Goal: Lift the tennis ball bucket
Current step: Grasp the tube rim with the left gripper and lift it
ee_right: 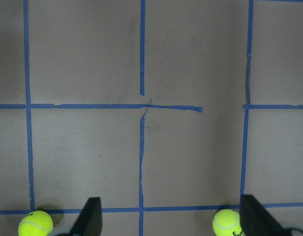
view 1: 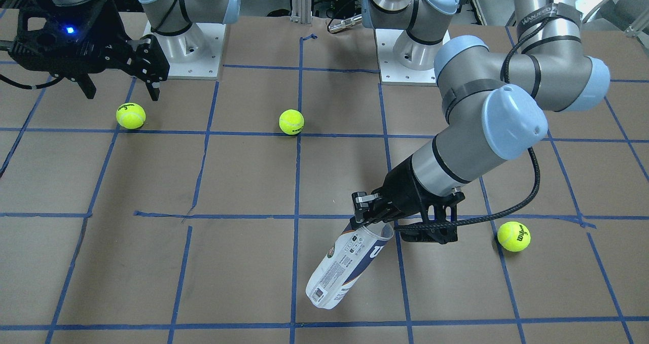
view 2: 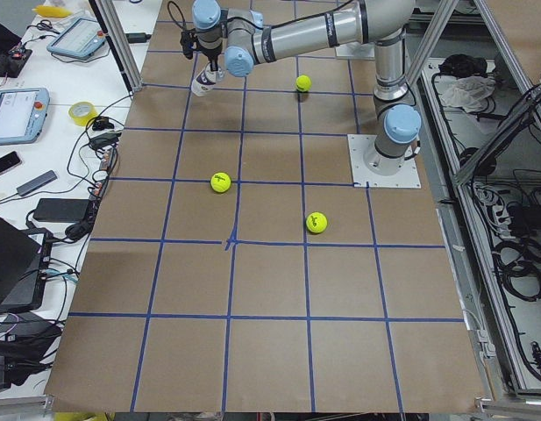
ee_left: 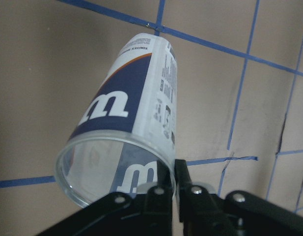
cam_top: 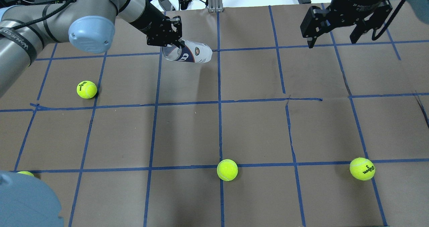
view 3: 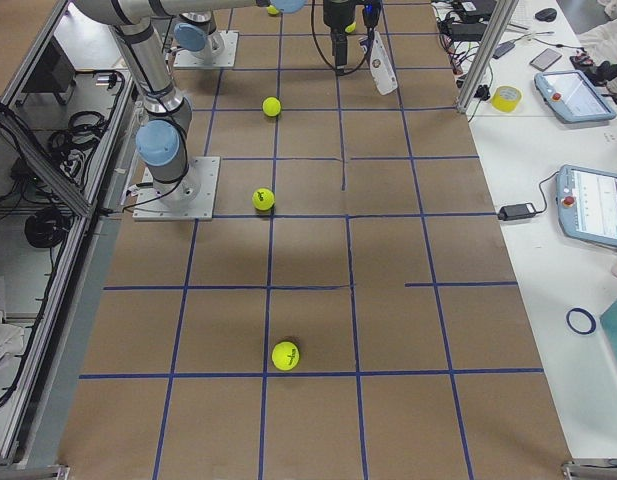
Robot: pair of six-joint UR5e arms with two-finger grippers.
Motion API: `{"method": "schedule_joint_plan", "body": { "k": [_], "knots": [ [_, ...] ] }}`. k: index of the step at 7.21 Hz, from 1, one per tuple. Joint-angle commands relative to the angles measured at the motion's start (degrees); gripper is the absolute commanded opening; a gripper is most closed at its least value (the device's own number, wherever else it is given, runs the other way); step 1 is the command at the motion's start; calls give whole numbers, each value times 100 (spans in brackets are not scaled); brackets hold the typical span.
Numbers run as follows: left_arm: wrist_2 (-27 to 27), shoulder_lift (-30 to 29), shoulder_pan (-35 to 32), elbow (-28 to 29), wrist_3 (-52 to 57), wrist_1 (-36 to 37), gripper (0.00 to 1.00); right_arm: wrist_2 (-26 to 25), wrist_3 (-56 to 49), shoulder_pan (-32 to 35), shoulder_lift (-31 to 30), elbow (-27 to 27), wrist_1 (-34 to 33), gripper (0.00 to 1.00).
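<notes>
The tennis ball bucket (view 1: 345,268) is a clear tube with a white-and-navy label and a white "W". It hangs tilted, open end up and closed end lower; I cannot tell whether its bottom touches the table. My left gripper (view 1: 372,217) is shut on the rim of its open end. The left wrist view shows the fingers (ee_left: 173,172) pinching the rim of the tube (ee_left: 136,98). In the overhead view the tube (cam_top: 192,53) sits at the far middle, held by the left gripper (cam_top: 174,43). My right gripper (cam_top: 331,41) is open and empty, high over the far right.
Yellow-green tennis balls lie on the brown, blue-taped table (cam_top: 254,130): one at the left (cam_top: 86,89), one at the near middle (cam_top: 227,169), one at the near right (cam_top: 362,168). Two balls (ee_right: 35,223) (ee_right: 226,222) show below the right gripper (ee_right: 173,221).
</notes>
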Motion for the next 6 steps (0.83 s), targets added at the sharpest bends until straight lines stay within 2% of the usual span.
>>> {"method": "schedule_joint_plan", "body": {
  "k": [1,2,4,6],
  "knots": [
    [1252,-30,-633,286,-3,-63,0,-33,397,41,-70,80,-45,100],
    [2024,-118,-837,479,50,-342,0,-15,494,68,-61,80,-45,100],
    [2338,-241,-856,874,349,-1036,0,-24,460,68,-61,89,-37,100],
    [2348,-399,-926,991,349,-1224,0,-6,556,68,-87,89,16,100]
  ]
}}
